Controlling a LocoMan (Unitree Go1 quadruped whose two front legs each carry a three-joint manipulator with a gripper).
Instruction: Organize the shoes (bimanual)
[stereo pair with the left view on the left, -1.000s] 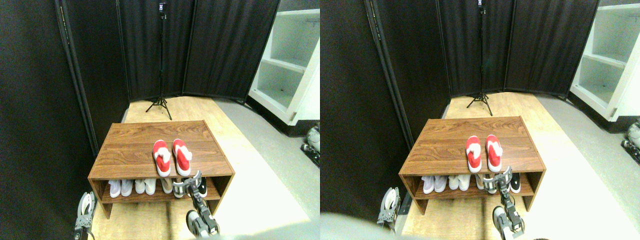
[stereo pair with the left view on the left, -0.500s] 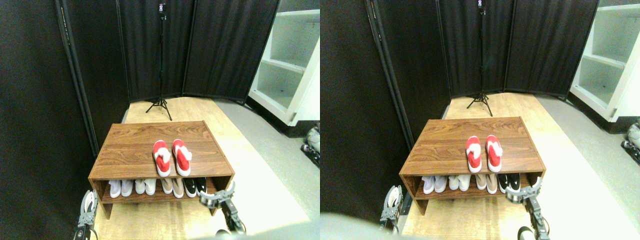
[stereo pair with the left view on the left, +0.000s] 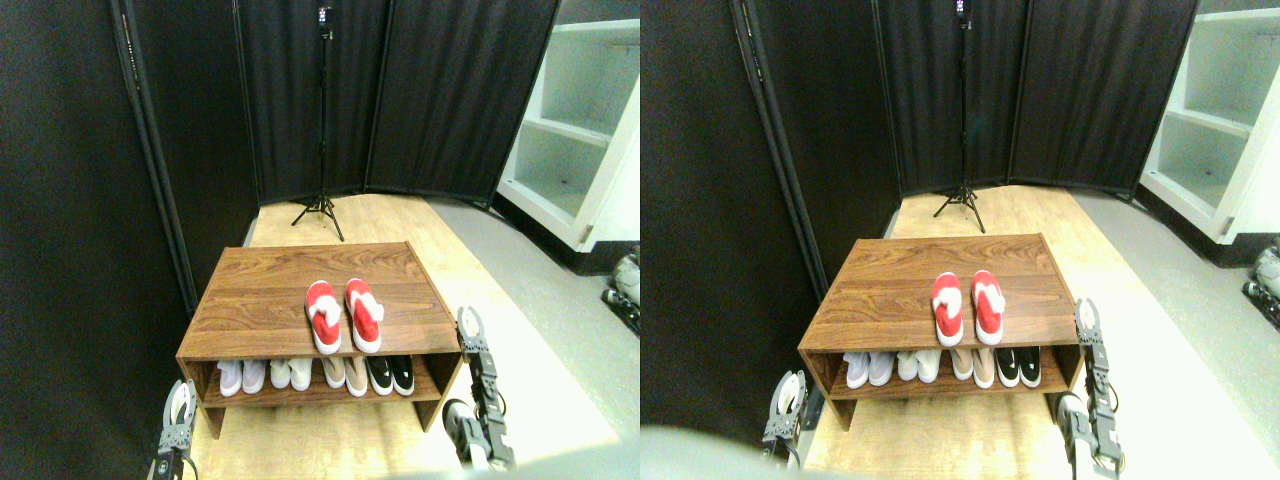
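Note:
The shoes, a red pair with white lining, lie side by side on top of the wooden shoe rack (stereo pair with the left view on the left: 260, 290), toes toward its front edge: the left shoe (stereo pair with the left view on the left: 323, 316) and the right shoe (stereo pair with the left view on the left: 363, 313). My right gripper (stereo pair with the left view on the left: 468, 326) stands upright just off the rack's right front corner, about a shoe's length from the right shoe and holding nothing. Low at the rack's left front corner is my left gripper (stereo pair with the left view on the left: 178, 408), far from the shoes and also empty.
On the rack's lower shelf stand two white pairs (stereo pair with the left view on the left: 242, 375), a beige pair (stereo pair with the left view on the left: 345, 372) and a black pair (stereo pair with the left view on the left: 390, 373). Behind the rack are a tripod (stereo pair with the left view on the left: 320, 208) and a black folding screen (stereo pair with the left view on the left: 440, 90). A white shelving unit (stereo pair with the left view on the left: 575, 140) stands at the right.
My right gripper has swung from in front of the lower shelf out to the right and up beside the rack's right front corner. The red shoes and left gripper have not moved.

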